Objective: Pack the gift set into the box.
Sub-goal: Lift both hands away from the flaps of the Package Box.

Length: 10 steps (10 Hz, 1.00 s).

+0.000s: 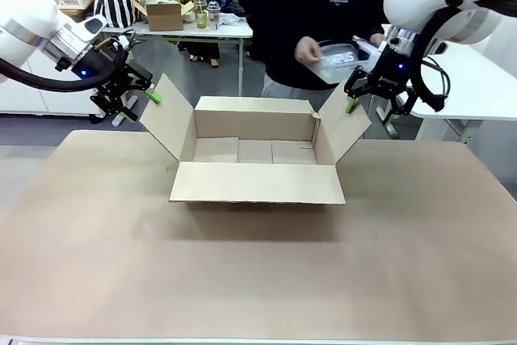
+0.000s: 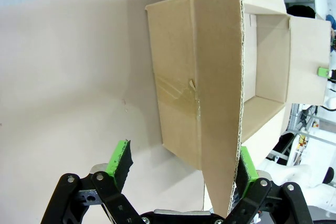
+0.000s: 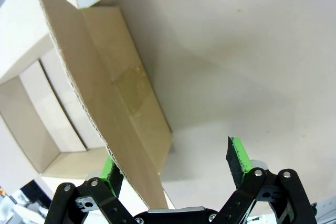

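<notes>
The near half of the table (image 1: 258, 280) is bare brown board from edge to edge. Past it, toward the table's far edge and about midway between its left and right edges, the box (image 1: 254, 125) stands open. Its near flap (image 1: 257, 183) is folded out toward me, and the two side flaps are splayed outward. Only the bare cardboard floor shows inside, so I judge the packing has not begun.

My left gripper (image 2: 182, 163) sits at the outer edge of the left flap (image 1: 166, 115). Its fingers are spread wide, with the flap's corrugated edge running down close against one green pad (image 2: 247, 167) and the other pad well clear, so it clamps nothing. My right gripper (image 3: 173, 163) mirrors this at the right flap (image 1: 343, 123): wide apart, the flap's edge by one finger and a broad gap to the other. I take both as placed to keep the flaps out of the way.

Beyond the box, at the far edge, the person's hand (image 1: 307, 50) holds a clear pack (image 1: 338, 58), above and behind the right flap. That is probably the gift set. What is left, as I judge it, is everything: the set goes in and the flaps get closed.
</notes>
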### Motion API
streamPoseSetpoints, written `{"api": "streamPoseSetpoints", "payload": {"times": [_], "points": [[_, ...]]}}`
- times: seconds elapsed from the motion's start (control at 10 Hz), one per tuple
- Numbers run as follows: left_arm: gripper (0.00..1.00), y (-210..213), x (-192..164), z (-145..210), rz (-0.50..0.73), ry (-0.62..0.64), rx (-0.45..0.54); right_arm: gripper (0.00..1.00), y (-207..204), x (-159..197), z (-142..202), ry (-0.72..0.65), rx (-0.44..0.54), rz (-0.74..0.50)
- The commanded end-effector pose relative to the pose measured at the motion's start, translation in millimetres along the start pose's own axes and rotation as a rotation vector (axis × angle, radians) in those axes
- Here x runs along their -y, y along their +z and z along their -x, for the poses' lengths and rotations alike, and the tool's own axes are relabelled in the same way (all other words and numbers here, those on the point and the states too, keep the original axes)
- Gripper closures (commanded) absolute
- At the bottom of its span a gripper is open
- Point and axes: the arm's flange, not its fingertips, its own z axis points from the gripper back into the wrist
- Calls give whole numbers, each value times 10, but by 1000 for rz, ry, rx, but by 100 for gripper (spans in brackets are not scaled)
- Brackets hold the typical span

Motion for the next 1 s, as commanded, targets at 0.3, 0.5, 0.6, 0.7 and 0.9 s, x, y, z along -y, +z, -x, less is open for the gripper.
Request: {"api": "streamPoseSetpoints", "payload": {"times": [0.3, 0.5, 0.6, 0.7, 0.9], "points": [[0, 11, 22, 14, -12, 14, 2, 0, 27, -18, 1, -4, 10, 4], [0, 11, 22, 14, -12, 14, 2, 0, 27, -18, 1, -4, 10, 4], [0, 11, 22, 14, -12, 14, 2, 0, 27, -18, 1, -4, 10, 4], [0, 11, 22, 14, -12, 14, 2, 0, 27, -18, 1, -4, 10, 4], [0, 11, 22, 14, -12, 14, 2, 0, 27, -18, 1, -4, 10, 4]]}}
